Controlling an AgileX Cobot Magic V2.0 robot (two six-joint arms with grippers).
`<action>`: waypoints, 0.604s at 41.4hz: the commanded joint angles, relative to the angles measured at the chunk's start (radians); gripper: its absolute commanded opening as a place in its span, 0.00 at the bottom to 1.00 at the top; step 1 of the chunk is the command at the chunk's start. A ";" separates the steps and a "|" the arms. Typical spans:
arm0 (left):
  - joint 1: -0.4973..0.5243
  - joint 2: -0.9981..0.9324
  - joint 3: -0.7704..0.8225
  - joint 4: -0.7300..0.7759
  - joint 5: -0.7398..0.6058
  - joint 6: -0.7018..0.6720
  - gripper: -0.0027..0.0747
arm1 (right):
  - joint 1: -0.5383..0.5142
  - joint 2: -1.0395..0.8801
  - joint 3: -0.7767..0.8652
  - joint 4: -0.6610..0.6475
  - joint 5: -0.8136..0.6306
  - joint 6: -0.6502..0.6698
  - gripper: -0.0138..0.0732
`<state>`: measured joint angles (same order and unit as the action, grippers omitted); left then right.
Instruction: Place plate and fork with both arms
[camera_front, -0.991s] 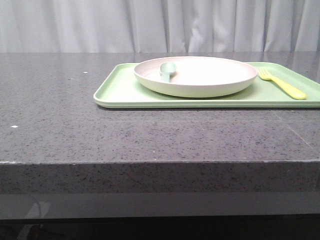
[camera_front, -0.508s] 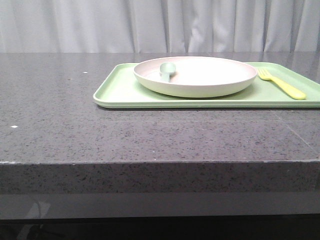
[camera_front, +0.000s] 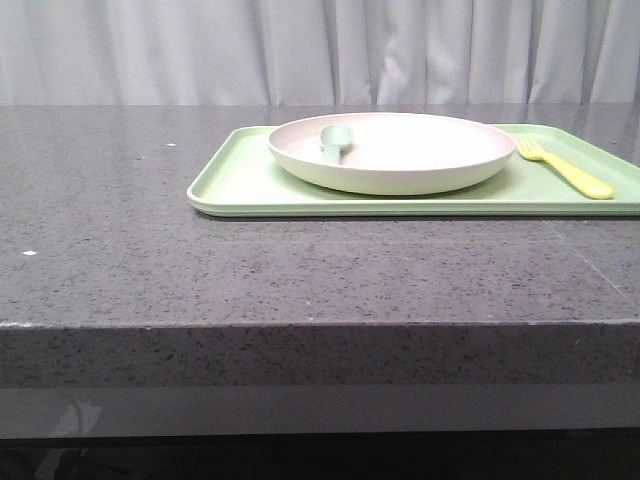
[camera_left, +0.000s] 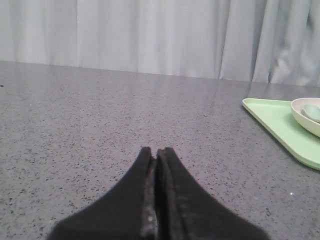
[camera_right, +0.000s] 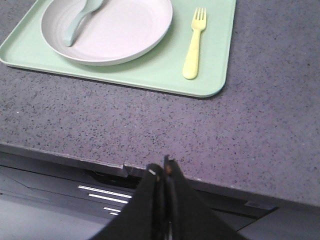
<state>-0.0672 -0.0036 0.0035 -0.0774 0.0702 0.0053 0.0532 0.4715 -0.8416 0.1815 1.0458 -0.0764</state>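
The round cream-pink plate (camera_front: 400, 150) rests on a light-green tray (camera_front: 240, 185) at the back right of the table; it also shows in the right wrist view as the plate (camera_right: 115, 30) and at the edge of the left wrist view as the plate (camera_left: 307, 117). The yellow fork (camera_front: 565, 170) lies on the tray to the plate's right, tines pointing away, seen too as the fork (camera_right: 194, 45). My left gripper (camera_left: 156, 150) is shut and empty over bare table, left of the tray. My right gripper (camera_right: 161, 165) is shut and empty, at the table's front edge.
A pale green spoon (camera_front: 333, 143) lies in the plate's left part, also the spoon (camera_right: 80, 20). The grey speckled table (camera_front: 150, 250) ends in a front edge (camera_right: 65, 157). White curtains (camera_front: 320, 50) hang behind.
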 joint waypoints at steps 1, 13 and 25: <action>-0.007 -0.025 0.007 -0.007 -0.086 0.004 0.01 | 0.000 0.005 -0.023 0.009 -0.060 0.002 0.02; -0.007 -0.025 0.007 -0.007 -0.086 0.004 0.01 | 0.000 0.005 -0.023 0.003 -0.062 0.000 0.02; -0.007 -0.025 0.007 -0.007 -0.086 0.004 0.01 | -0.001 -0.190 0.327 -0.044 -0.586 -0.005 0.02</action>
<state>-0.0672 -0.0036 0.0035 -0.0774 0.0688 0.0053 0.0532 0.3360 -0.6023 0.1453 0.7091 -0.0764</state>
